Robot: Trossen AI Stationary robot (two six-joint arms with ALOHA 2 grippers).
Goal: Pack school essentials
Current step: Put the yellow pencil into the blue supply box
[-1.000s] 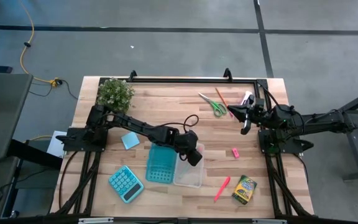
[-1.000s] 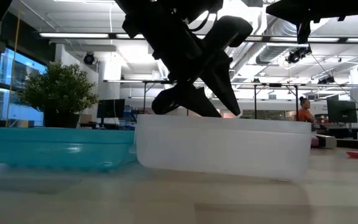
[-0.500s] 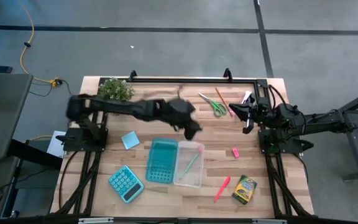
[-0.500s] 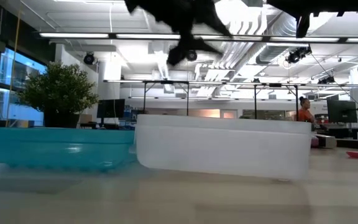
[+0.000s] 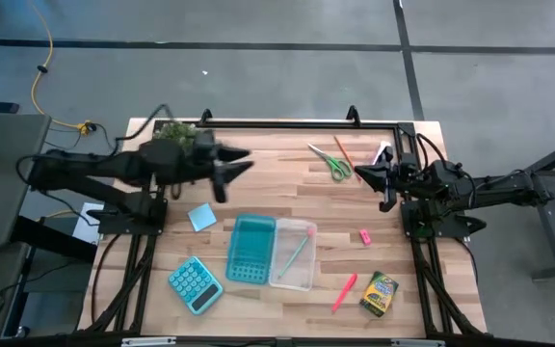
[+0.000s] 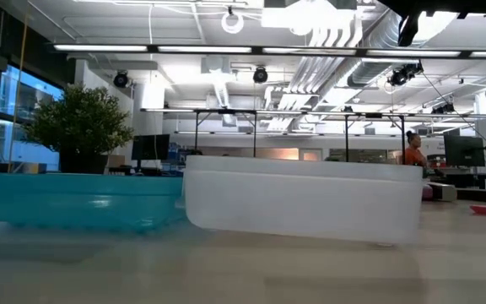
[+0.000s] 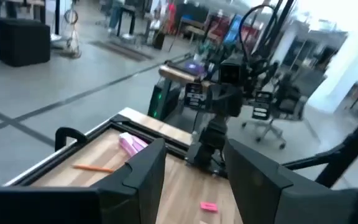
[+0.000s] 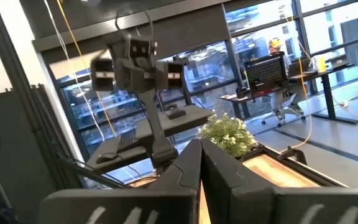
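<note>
Overhead: left gripper (image 5: 231, 166) spread, empty, near the table's (image 5: 258, 159) far-left corner; right gripper (image 5: 377, 178) pressed together by the right edge. A pencil (image 5: 297, 253) lies in the clear bin (image 5: 292, 282). Low view: clear bin beside teal tray (image 6: 74, 203).

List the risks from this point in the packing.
The left gripper, open and empty, hangs close to the potted plant; a careless swing might knock it. The pink eraser is tiny and could slip from a grasp. The teal calculator beside the clear bin might get packed by mistake.
</note>
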